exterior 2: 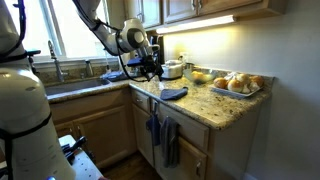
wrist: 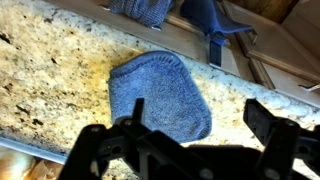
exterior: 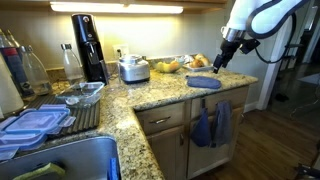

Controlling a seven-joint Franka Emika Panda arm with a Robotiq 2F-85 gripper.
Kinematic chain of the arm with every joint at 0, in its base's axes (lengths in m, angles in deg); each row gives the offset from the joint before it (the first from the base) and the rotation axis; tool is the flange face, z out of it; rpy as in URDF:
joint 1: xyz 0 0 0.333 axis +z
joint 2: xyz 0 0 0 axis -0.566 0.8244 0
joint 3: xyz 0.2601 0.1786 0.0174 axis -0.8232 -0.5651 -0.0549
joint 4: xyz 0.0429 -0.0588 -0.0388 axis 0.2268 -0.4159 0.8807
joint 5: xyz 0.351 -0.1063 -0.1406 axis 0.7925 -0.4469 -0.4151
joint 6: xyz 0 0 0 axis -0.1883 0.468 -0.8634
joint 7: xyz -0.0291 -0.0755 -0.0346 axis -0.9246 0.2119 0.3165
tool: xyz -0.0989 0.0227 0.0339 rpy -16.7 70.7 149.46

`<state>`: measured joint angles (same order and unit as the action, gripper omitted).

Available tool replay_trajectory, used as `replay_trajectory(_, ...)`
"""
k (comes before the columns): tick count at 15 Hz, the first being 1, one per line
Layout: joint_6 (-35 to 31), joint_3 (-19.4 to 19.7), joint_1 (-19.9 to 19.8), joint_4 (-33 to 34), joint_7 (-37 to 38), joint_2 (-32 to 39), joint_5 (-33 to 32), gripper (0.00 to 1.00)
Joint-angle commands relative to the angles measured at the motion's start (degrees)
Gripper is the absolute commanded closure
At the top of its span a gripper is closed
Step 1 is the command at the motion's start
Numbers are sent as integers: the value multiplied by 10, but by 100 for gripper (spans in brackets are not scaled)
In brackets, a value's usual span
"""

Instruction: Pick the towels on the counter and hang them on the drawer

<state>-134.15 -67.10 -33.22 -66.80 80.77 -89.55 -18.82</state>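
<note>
- Main source: warm strip light (exterior: pixel 130 8) under the cabinets in an exterior view; worktop (exterior: pixel 165 95) below it well lit, floor (exterior: pixel 290 130) at the far side dim.
- Daylight: window (exterior 2: pixel 70 35) washed out to near white in an exterior view.
- Glare: pale patches on the polished worktop in the wrist view.
- Out of focus: gripper (wrist: pixel 190 140), dark and near silhouette in the wrist view; towel (wrist: pixel 160 95) beyond it sharper.
- Blur: white robot base (exterior 2: pixel 20 110), close to the lens.
- All views: small, soft, fine detail lost.
</note>
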Motion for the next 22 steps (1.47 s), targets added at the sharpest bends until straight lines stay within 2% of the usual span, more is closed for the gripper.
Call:
replay_trajectory(1, 1, 7, 5, 7, -2, 9, 1, 0)
replay_trajectory(6, 1, 9, 6, 18, -2, 21, 2, 0)
replay_trajectory(13, 13, 24, 2, 116, -30, 111, 24, 0)
replay_trajectory(18, 25, 27, -7, 191, -107, 183, 78, 0)
replay_trajectory(22, 37, 27, -20, 245, -167, 234, 97, 0)
